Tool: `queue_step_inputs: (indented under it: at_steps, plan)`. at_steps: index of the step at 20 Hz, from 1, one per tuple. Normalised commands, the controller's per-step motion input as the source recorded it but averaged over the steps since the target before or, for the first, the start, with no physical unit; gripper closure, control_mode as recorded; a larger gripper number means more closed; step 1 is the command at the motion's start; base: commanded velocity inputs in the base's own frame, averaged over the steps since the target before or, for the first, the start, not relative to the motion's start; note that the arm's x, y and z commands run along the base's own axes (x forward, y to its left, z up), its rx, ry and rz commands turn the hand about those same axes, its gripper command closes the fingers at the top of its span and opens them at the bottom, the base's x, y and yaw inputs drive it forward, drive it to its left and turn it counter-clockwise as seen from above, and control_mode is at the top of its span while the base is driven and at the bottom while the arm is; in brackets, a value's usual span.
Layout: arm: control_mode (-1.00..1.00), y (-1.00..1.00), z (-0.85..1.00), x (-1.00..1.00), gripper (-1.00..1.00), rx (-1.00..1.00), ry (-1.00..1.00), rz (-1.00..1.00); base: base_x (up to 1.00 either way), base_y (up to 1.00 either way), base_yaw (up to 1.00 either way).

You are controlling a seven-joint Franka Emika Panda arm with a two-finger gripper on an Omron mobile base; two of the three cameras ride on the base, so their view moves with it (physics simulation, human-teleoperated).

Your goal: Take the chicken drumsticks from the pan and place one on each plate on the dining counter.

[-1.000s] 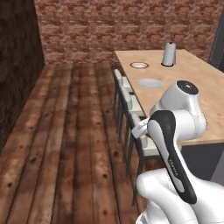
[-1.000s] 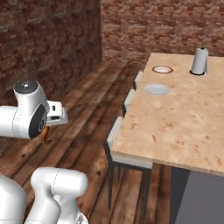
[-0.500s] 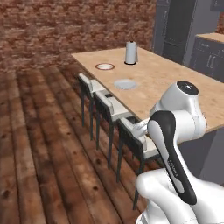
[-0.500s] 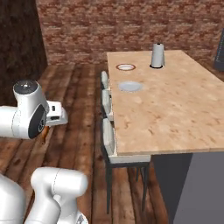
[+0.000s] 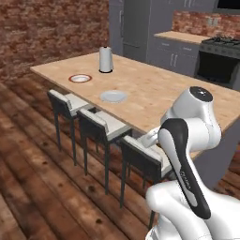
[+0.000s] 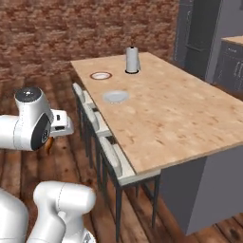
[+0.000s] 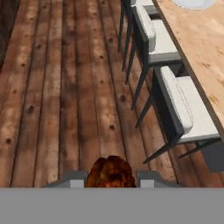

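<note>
The gripper [image 7: 110,178] is closed around a chicken drumstick [image 7: 110,172]: in the hand view the golden-brown meaty end sits between the two fingertips, one grey finger [image 7: 74,178] on each side of it, pressed against the meat. In the right base view the hand is carried over the wooden floor [image 6: 71,90], beside the long edge of the dining counter [image 6: 166,114] where the chairs stand, and a sliver of the brown piece [image 6: 49,144] hangs below the wrist. In the left base view the arm's upper body covers the hand, so the grip cannot be judged there. Two plates lie on the dining counter toward its far end, near the chair-side edge. The plate with the red-orange rim [image 6: 100,75] is the farther one, close to the far corner; the pale-rimmed plate [image 6: 116,97] lies nearer the robot, apart from the first. Neither plate carries anything that can be made out. In the hand view a part of the pale-rimmed plate shows at the upper edge, on the counter's surface. A grey upright cylinder [image 6: 132,60] stands at the far end of the counter, near the red-rimmed plate but not touching it. Three chairs [image 5: 101,126] with light cushions and dark legs are tucked along that same long edge. Beyond the counter, grey cabinets [image 5: 180,61] and a dark stove [image 5: 218,61] stand against the far wall.
</note>
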Motion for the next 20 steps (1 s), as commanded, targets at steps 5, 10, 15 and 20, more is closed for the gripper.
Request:
queue_step_inputs:
  at_steps: [5, 10, 15, 20]
  plan:
    - [1.0, 0.0, 0.0, 0.0, 1.0, 0.0, 0.0, 0.0, 0.33, 0.76, -0.54]
    - [1.0, 0.0, 0.0, 0.0, 1.0, 0.0, 0.0, 0.0, 0.23, 0.84, -0.47]
    - [1.0, 0.0, 0.0, 0.0, 1.0, 0.0, 0.0, 0.0, 0.18, 0.9, -0.42]
    - [1.0, 0.0, 0.0, 0.0, 1.0, 0.0, 0.0, 0.0, 0.09, 0.94, -0.38]
